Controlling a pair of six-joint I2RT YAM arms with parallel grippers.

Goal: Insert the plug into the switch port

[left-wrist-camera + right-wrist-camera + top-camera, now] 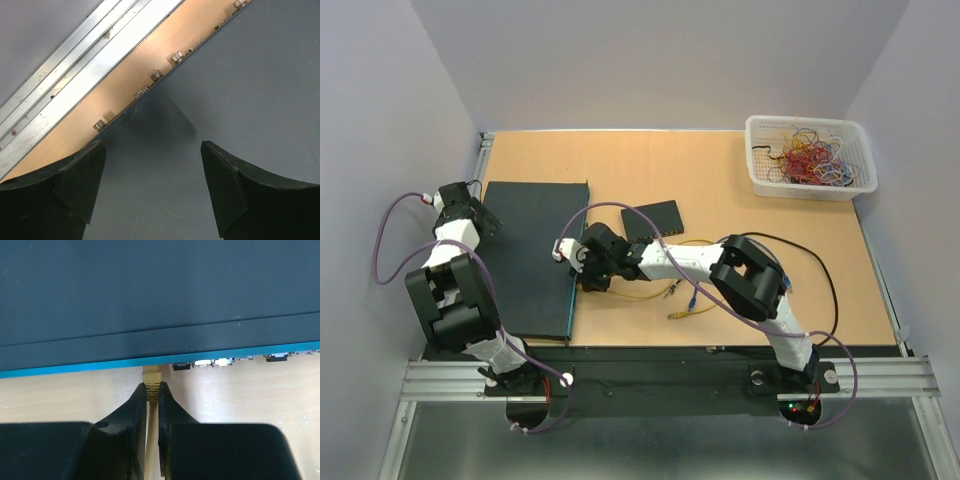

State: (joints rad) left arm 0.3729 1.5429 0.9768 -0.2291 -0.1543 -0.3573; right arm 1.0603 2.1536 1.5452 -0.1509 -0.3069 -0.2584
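My right claw [153,392] is clamped on the yellow plug [151,376], whose nose meets the switch [150,300] front edge at 12 o'clock. Seating appears incomplete, though the port itself is hidden. My left claw [150,152] hangs wide open, empty, over the switch top. Remaining: push home.

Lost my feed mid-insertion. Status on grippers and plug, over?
Right gripper shut on yellow plug, tip at switch front edge, seating unclear. Left gripper open above switch top. Nothing seen blocking.
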